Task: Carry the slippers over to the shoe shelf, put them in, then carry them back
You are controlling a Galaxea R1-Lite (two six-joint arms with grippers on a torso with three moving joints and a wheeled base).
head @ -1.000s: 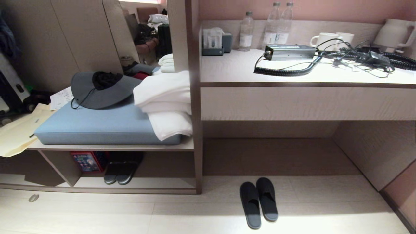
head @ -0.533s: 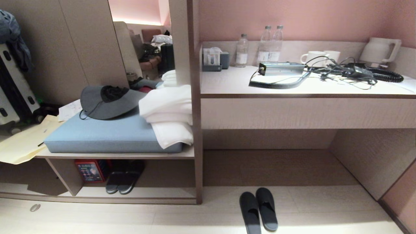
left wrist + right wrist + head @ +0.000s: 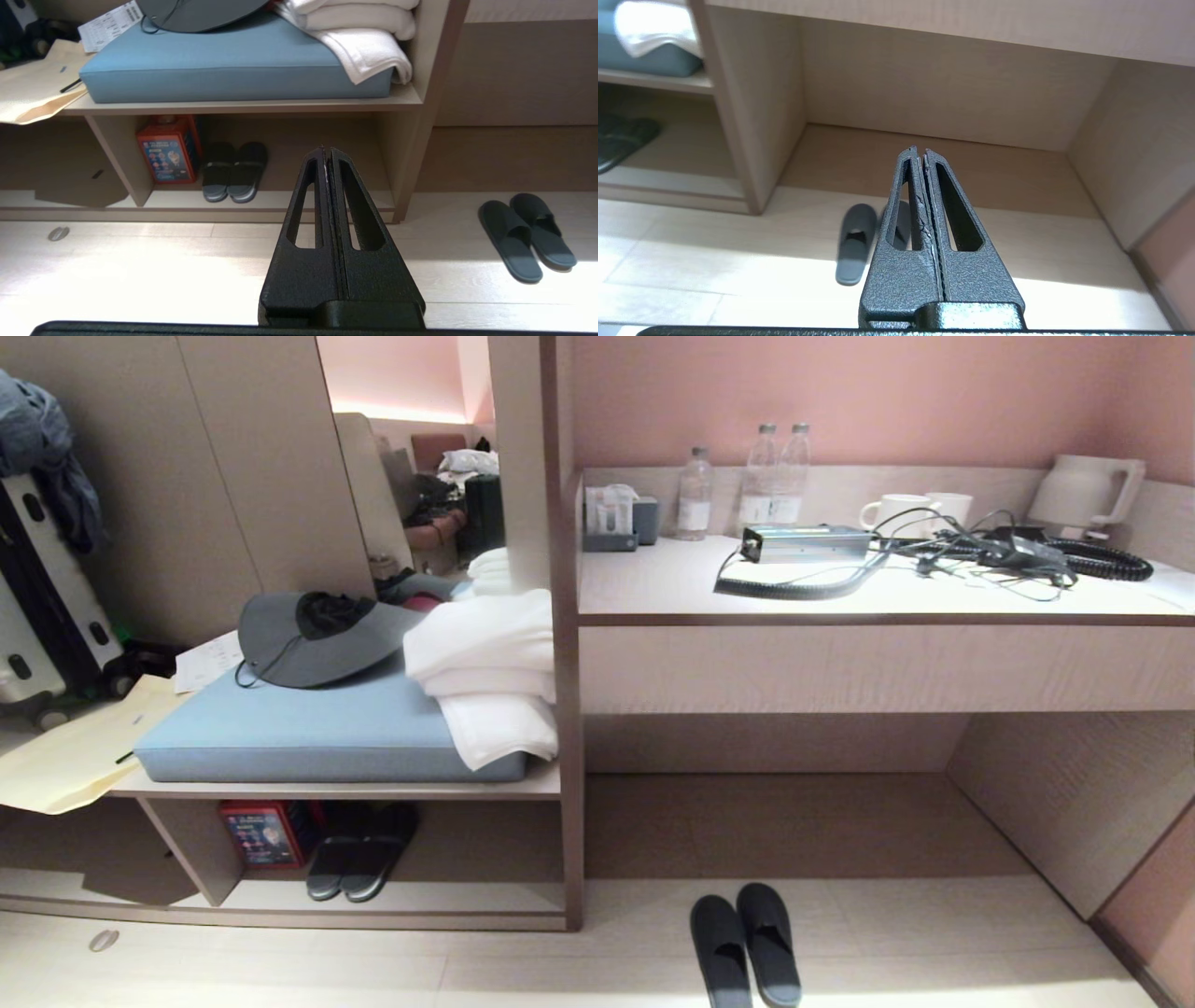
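Slippers (image 3: pixel 525 235) ahead of both empty, fully closed tools (image 3: pixel 327 151) (image 3: pixel 921 150): judged light, soft, floppy; pinch both at the toe uppers

Slippers' (image 3: pixel 745 947) heels beyond head view's edge.

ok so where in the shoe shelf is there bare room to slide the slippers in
The shoe shelf is bare from the other dark pair across to its right wall. Its left end is crowded: a red box stands beside that pair. The slippers lie on open floor by the desk recess.
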